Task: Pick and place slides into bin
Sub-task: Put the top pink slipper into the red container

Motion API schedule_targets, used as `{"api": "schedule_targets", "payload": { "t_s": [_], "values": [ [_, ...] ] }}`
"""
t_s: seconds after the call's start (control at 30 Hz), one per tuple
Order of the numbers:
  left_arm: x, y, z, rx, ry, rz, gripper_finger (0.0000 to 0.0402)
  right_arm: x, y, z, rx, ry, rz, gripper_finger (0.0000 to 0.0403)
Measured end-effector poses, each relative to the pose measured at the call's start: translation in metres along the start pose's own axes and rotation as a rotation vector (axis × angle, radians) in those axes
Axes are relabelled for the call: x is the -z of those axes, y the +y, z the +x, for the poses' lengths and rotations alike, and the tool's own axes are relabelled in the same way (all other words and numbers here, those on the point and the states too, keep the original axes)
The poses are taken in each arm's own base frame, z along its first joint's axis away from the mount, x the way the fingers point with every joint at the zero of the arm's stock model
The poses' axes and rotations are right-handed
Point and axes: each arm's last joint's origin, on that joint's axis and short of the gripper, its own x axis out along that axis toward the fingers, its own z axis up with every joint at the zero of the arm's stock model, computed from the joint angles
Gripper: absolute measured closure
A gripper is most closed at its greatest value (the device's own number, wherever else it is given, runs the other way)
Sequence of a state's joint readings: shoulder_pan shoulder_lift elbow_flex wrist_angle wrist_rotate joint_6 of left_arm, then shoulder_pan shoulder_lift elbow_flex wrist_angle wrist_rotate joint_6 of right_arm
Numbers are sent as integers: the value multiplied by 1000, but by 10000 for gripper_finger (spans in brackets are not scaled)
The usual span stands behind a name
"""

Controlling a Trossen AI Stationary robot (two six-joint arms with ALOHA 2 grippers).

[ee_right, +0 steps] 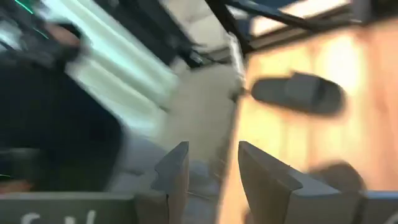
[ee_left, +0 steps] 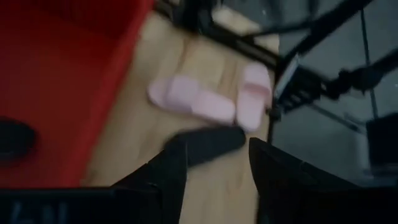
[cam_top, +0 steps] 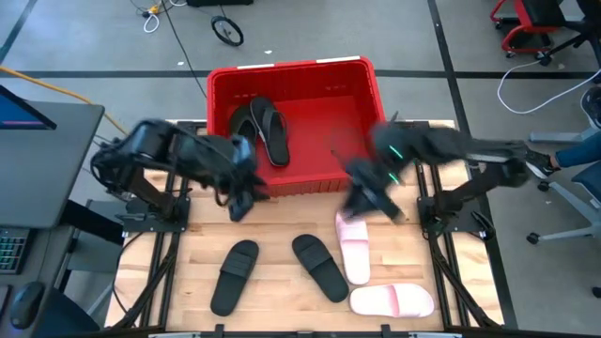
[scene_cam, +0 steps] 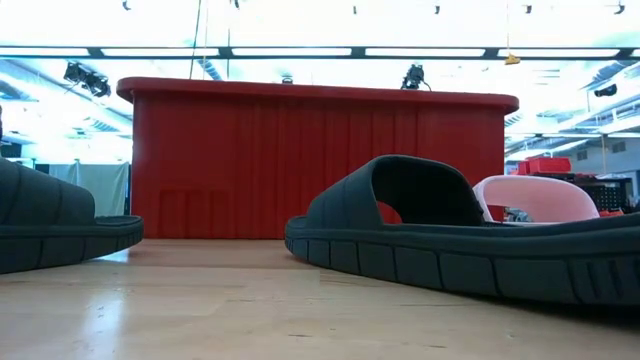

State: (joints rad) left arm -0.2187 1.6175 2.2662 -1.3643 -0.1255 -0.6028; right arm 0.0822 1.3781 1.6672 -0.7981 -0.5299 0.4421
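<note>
A pale wooden tabletop is carrying four slides, while the red bin is sitting at its 12 o'clock edge with two black slides lying inside, toward the bin's 9 o'clock side. On the wood, one black slide is lying at about 7 o'clock and a second black slide is lying near the centre, angled. Just beside it at 3 o'clock a pink slide is lying lengthwise, and another pink slide is lying crosswise at 5 o'clock, its end close to the first one's.

The left gripper is hanging over the tabletop just in front of the bin's near wall at 10 o'clock; its wrist view is showing the dark fingers spread apart with nothing between them. The right gripper is hovering above the upper end of the lengthwise pink slide at about 2 o'clock, blurred from above; its fingers are also parted and empty, as far as the smeared wrist view allows.

Around the table a grey floor is showing, crossed by cables, with a desk and keyboard at 9 o'clock and red chair legs at 1 o'clock. From table height, long ceiling lights are glowing above the bin.
</note>
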Motion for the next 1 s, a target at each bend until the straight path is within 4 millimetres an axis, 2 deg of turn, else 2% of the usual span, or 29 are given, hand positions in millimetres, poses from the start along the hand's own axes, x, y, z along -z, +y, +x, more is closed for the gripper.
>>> {"api": "schedule_targets", "payload": {
  "t_s": [0.1,0.17,0.27,0.43,0.57,0.67,0.73,0.83,1.0],
  "values": [
    [5,-11,17,12,59,12,229,40,40,1,264,44,-42,251],
    [8,-20,31,10,91,23,229,63,54,2,420,89,-50,240],
    [15,-32,59,-7,146,36,228,94,62,17,566,233,-83,216],
    [22,-42,96,-50,212,7,233,144,56,73,625,463,-197,172],
    [31,-52,116,-37,275,-45,243,184,27,122,800,529,-340,153],
    [39,-61,120,-25,300,-47,252,207,-6,145,1000,540,-430,151],
    [44,-67,120,-20,309,-54,258,218,-27,159,1063,542,-408,153],
    [48,-73,119,-6,303,-95,268,232,-54,172,1137,585,-354,157],
    [55,-87,115,31,291,-167,286,241,-81,177,1216,655,-337,165]
  ]
}}
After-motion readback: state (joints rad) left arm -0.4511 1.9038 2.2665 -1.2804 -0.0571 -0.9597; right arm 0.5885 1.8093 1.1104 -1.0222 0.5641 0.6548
